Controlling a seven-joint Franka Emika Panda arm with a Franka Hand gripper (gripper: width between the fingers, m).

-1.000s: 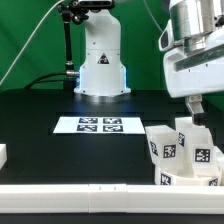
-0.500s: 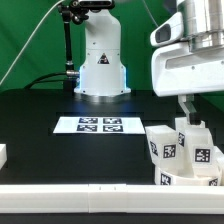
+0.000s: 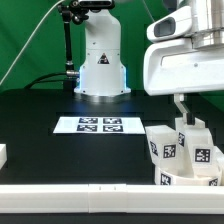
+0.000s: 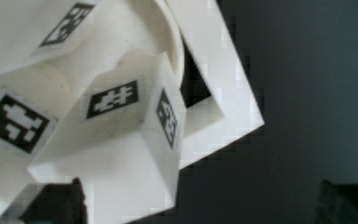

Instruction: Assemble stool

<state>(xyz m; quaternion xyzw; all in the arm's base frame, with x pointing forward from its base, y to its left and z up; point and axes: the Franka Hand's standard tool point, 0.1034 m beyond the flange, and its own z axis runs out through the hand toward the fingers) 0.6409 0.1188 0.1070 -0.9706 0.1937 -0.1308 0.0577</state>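
Observation:
The stool's loose white legs point(image 3: 185, 152) stand bunched together at the front of the black table on the exterior view's right, each with black-and-white tags. My gripper point(image 3: 190, 108) hangs just above the back of this cluster, one dark finger point(image 3: 181, 104) pointing down close over the blocks. In the wrist view the tagged white legs point(image 4: 105, 100) fill one side of the picture. My gripper point(image 4: 202, 205) is open, with both dark fingertips point(image 4: 51, 202) far apart. A corner of a white block reaches into the gap near one fingertip. Nothing is held.
The marker board point(image 3: 98, 125) lies flat mid-table. A long white rail point(image 3: 80, 194) runs along the front edge, and a small white piece point(image 3: 3, 154) sits at the exterior view's left edge. The arm's white base point(image 3: 102, 65) stands at the back.
The hand has turned nearly in place above the cluster of legs. Its jaws have stayed wide open, and the parts have not moved.

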